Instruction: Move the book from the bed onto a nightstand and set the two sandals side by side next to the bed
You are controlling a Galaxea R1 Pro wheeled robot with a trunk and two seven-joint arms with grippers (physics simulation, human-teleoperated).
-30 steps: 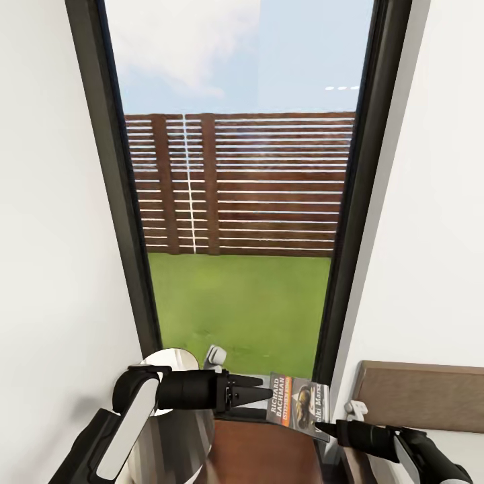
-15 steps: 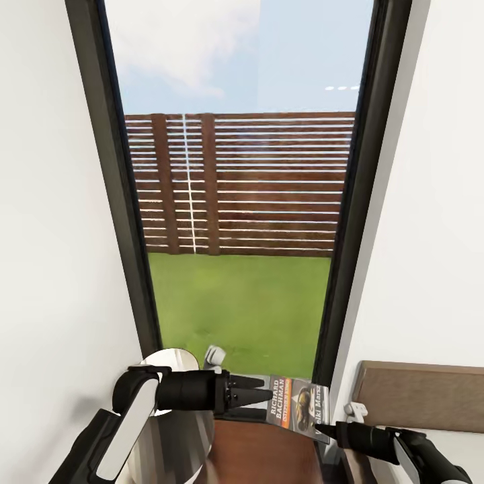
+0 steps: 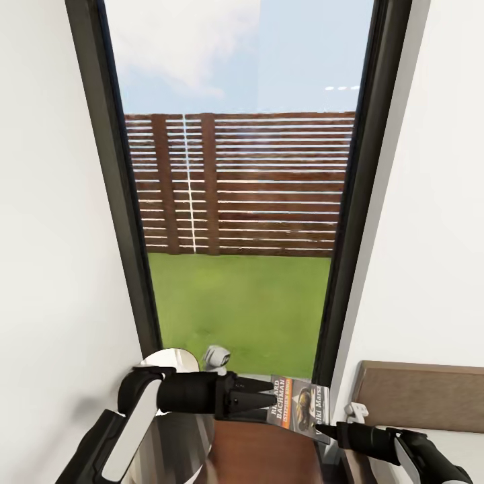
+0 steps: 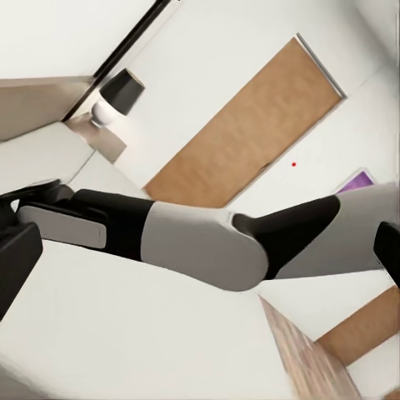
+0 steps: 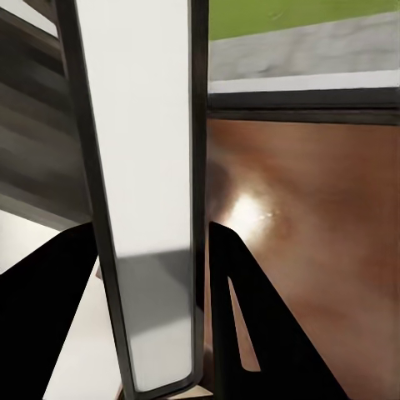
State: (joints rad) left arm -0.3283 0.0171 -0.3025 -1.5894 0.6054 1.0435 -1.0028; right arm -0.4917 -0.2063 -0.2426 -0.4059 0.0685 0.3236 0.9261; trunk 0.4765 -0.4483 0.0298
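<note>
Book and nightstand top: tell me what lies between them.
Nothing. In the right wrist view the book, pinched on edge by the right gripper, hangs over bare brown nightstand wood; whether its lower edge touches is unclear.

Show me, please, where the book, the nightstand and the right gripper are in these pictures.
book [image 3: 300,401]: head view, on its cover picture.
nightstand [image 3: 262,454]: head view, on its bare brown top.
right gripper [image 3: 320,427]: head view, at its fingertips, pinching the book's lower corner.

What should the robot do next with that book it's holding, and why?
Probably lower it. The right claw grips the book by its lower edge, tilted, above the reddish-brown nightstand; the right wrist view shows the wooden top under it. Easing it down flat there, then letting go, seems the safest next step.
</note>
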